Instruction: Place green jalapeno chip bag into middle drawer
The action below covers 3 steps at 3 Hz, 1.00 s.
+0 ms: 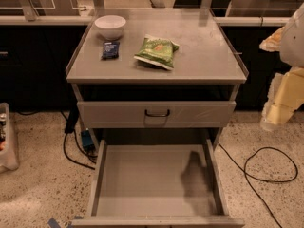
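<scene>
The green jalapeno chip bag (pixel 156 51) lies flat on the grey cabinet top (pixel 209 56), a little right of centre. The middle drawer (pixel 142 179) is pulled far out below, its bare grey floor open to view. My gripper (pixel 275 113) hangs at the right edge of the view, beside the cabinet, higher than the cabinet top. It is well to the right of the bag and above the floor, not over the open drawer. Nothing shows in it.
A white bowl (pixel 110 26) and a small dark-blue packet (pixel 110 49) sit on the cabinet top left of the bag. The closed top drawer front has a dark bow handle (pixel 157 113). Black cables (pixel 266 167) lie on the speckled floor on both sides.
</scene>
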Motion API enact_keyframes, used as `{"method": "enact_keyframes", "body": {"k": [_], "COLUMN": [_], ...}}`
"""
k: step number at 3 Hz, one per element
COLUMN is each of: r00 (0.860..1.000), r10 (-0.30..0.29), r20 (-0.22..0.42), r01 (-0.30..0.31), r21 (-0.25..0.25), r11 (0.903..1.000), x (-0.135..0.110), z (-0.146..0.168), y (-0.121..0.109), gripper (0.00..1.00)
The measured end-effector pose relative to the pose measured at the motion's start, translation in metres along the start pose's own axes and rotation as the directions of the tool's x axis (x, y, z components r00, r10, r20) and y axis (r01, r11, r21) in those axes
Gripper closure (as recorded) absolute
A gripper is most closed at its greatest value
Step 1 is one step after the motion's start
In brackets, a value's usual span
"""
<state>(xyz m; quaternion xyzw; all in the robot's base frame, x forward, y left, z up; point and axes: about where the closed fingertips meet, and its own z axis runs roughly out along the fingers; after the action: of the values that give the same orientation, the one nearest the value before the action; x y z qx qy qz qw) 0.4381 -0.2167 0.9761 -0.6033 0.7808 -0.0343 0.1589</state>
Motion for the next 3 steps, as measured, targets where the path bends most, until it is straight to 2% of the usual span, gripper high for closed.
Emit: {"method": "enact_keyframes", "body": {"k": [2,3], "r00": [1.000,0.997], "r10": [-0.017,-0.069], "r20": [0.012,0.028], "r01": [0.017,0.069], "r21": [0.013,0.015], "r11": [0.9998,0.9975], "x": [-0.008,-0.025], "z": [0.010,0.033], "y": [-0.005,-0.018], "gripper": [0.00,0.00]}}
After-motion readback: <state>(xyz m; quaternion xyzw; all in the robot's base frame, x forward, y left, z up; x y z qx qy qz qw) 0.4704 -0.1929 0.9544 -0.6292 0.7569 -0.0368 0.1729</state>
